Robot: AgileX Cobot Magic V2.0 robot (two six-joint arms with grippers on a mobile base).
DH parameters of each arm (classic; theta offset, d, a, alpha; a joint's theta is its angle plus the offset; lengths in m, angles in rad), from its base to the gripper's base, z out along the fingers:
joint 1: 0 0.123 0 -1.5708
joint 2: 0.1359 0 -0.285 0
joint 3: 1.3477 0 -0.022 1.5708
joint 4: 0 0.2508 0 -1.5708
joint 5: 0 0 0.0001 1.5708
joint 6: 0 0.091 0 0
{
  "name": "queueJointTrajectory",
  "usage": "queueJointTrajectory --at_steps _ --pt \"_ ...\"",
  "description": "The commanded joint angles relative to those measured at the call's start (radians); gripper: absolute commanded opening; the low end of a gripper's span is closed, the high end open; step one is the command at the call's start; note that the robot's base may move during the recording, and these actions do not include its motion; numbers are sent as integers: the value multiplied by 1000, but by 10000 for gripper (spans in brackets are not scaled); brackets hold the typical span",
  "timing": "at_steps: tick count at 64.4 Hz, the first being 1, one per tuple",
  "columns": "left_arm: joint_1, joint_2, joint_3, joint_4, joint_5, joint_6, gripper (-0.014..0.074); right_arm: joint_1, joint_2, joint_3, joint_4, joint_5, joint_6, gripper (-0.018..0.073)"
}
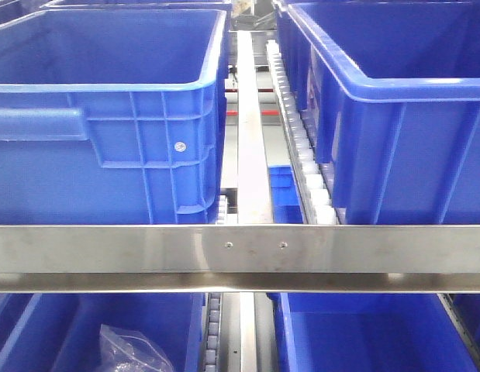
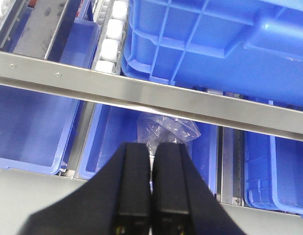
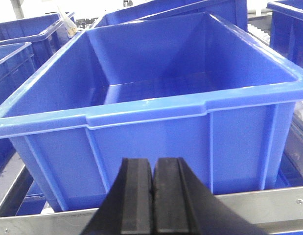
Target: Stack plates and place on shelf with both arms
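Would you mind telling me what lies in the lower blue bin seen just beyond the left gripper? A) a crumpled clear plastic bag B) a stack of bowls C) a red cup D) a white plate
A: the left wrist view shows a crumpled clear plastic bag in the lower blue bin under the steel rail, just beyond the shut left gripper; no plates show in any view.

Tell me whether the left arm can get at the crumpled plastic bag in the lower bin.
Probably yes: the left gripper, shut, points at the plastic bag, which lies below the steel rail with nothing in between.
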Motion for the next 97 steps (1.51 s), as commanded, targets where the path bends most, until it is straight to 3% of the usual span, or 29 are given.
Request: queueJointTrajectory --at_steps 1,55,60,68,80,86,97 --pt "0 3 -29 2 -64 -10 90 1 -19 2 -5 -92 -1 48" --pt "0 3 -29 2 -64 -10 90 1 -19 2 -5 -92 -1 48" --pt "0 -28 -29 68 -68 -5 90 1 -19 2 -5 -92 -1 48" --pt "2 -138 -6 101 -148 -5 90 1 -19 2 -5 -92 -1 48" --pt "2 -347 198 135 -451 -5 90 1 -19 2 -5 -92 -1 48" --pt "2 -448 294 126 -544 -9 90 1 -19 2 -5 -92 -1 48" --pt "2 -608 370 98 -524 -9 90 1 -19 2 -5 -92 -1 48"
